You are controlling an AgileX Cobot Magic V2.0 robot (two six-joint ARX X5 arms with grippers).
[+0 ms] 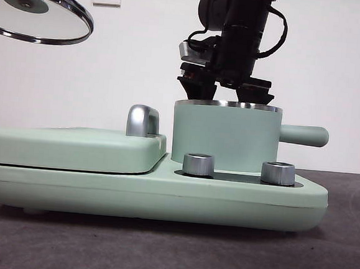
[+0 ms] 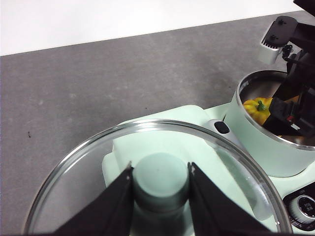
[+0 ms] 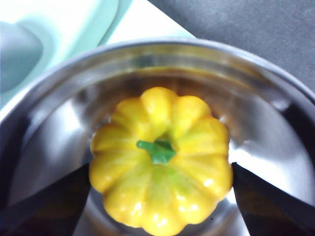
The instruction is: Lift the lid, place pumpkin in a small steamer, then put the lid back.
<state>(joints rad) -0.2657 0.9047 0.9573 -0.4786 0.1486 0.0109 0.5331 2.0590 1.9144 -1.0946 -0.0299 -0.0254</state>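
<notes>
Inside small steamer: pumpkin, right gripper jaws apart alongside. Above table's left edge: lid knob clamped, left gripper.

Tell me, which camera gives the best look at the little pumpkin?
The right wrist view: the pumpkin fills the picture, seen from above inside the small steamer, between the right gripper jaws. The left wrist view shows only a yellow sliver of it over the rim. The front view hides it behind the steamer's wall.
</notes>
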